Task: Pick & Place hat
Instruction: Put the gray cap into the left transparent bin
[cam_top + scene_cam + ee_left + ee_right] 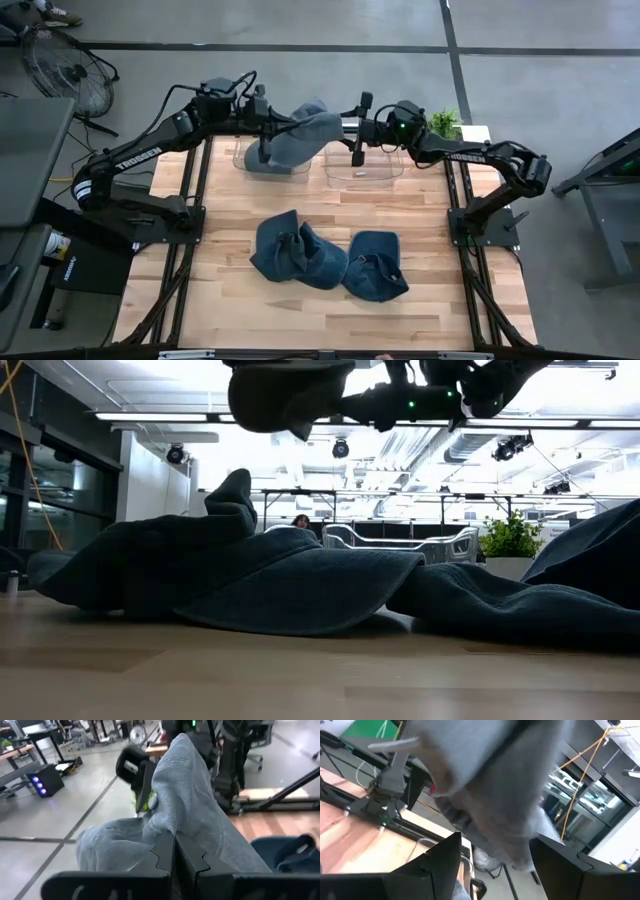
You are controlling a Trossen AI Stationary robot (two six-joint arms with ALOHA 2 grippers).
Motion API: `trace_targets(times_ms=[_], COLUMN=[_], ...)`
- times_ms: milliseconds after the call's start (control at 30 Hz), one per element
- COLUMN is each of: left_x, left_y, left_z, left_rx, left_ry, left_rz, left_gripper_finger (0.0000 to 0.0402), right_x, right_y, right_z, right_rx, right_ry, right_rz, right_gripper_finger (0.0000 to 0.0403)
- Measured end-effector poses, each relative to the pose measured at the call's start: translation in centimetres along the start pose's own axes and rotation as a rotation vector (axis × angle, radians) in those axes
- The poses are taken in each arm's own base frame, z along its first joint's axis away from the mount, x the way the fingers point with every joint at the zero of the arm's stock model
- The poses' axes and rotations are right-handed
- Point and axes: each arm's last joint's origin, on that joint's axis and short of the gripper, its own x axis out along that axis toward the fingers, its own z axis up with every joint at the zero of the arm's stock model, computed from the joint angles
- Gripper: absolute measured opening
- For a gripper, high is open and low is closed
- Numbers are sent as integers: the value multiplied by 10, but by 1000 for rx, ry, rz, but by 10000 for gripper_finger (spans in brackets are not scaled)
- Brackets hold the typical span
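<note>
A grey-blue hat point(305, 135) hangs in the air over the far side of the table, and my left gripper point(175, 854) is shut on it. My right gripper point(495, 865) is open. It comes level from the right, with its fingers on either side of the hat's right end point(490, 795). Two dark blue hats point(295, 250) point(376, 266) lie crumpled on the wooden table near its middle, and they fill the front of the low view point(280, 585). My left gripper pinches the hat's cloth point(172, 827) between its two shut fingers, at the hat's left end. The fingers come about level from the table's left. The hat is lifted clear and bunches up beyond the fingers toward the other arm. I cannot tell whether my right gripper touches the hat.
Two clear plastic bins point(262, 163) point(365, 168) stand side by side at the table's far edge, below the held hat. A small green plant point(443, 122) sits at the far right corner. Bare wood lies toward the near edge.
</note>
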Motion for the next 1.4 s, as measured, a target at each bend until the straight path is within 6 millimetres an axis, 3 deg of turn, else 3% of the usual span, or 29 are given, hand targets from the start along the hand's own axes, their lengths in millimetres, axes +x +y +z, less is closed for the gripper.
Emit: trace_targets(times_ms=[533,1033,1233,1400], left_x=[-1,-3,-3,-3], left_y=[-3,-5,-6,-7], left_z=[13,19,19,19], left_rx=[-104,-149,-153,-153], left_ry=[-151,-207,-208,-207], left_rz=[-163,-277,-318,-334], left_gripper_finger=[0,0,0,0], right_x=[3,27,30,31], right_y=[1,6,1,-2], right_z=[18,68,79,83], right_rx=[2,45,103,144], right_ry=[-123,-144,-125,-74], right_rz=[-48,107,125,152], right_gripper_finger=[229,225,209,174])
